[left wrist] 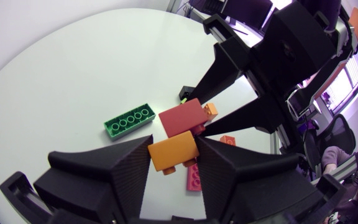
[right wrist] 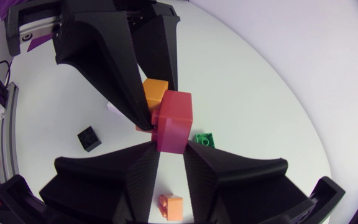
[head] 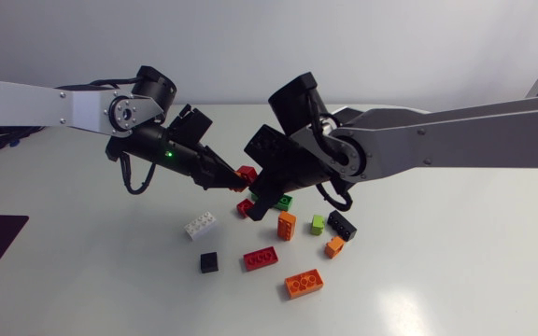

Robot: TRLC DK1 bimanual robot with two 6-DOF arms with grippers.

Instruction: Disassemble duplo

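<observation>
Above the table's middle hangs a joined pair of bricks, one orange (left wrist: 174, 151) and one red (left wrist: 182, 116). My left gripper (left wrist: 174, 155) is shut on the orange brick (right wrist: 155, 93), a finger on each side. From the opposite side my right gripper (right wrist: 171, 148) is shut on the red brick (right wrist: 173, 118). In the head view the two grippers, left (head: 230, 180) and right (head: 253, 185), meet tip to tip around the red brick (head: 247, 174); the orange one is hidden there.
Loose bricks lie under and in front of the grippers: white (head: 201, 225), black (head: 209, 262), red (head: 261, 259), orange (head: 304, 282), green (head: 284, 202), lime (head: 318, 224), another black (head: 341, 224) and two small orange ones (head: 287, 225) (head: 334, 247).
</observation>
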